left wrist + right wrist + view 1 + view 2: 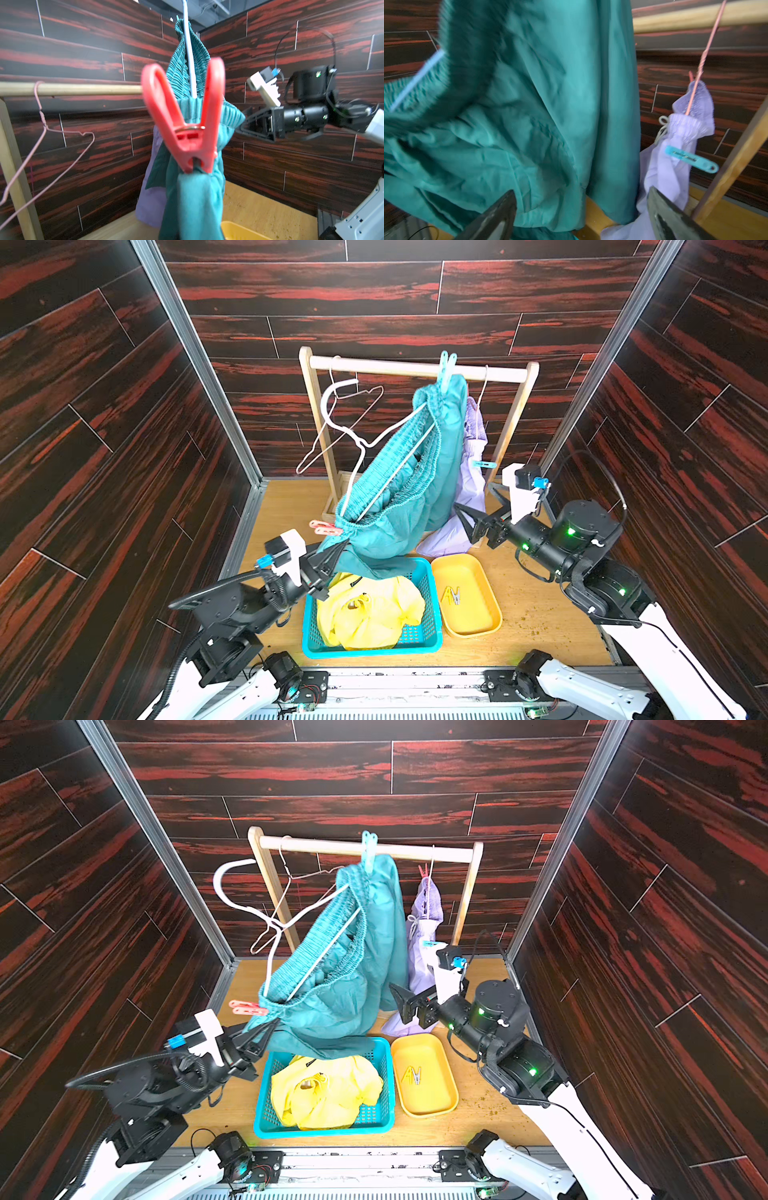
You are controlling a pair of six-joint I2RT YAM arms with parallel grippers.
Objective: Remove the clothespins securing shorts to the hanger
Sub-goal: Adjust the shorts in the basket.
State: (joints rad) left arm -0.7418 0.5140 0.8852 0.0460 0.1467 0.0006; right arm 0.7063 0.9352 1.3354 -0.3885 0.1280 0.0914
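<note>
Now my left end effector (336,549) is clenched on the teal shorts (415,497), beside a red-pink clothespin (325,527); my right end effector (465,519) gapes, holding nothing. There are three pairs: the teal and the lavender shorts (471,489) hang, and the yellow shorts (370,614) lie in the basket (430,601). Four clothespins (447,364) are clipped on, and two lie in the tray (476,616).

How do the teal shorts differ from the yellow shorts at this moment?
The teal shorts are stretched along a white hanger; the yellow shorts lie crumpled in the basket. The teal shorts carry a red peg and a blue peg; the yellow shorts show none. The left gripper is shut on the teal shorts; nothing holds the yellow shorts. Both are plain-coloured.
</note>
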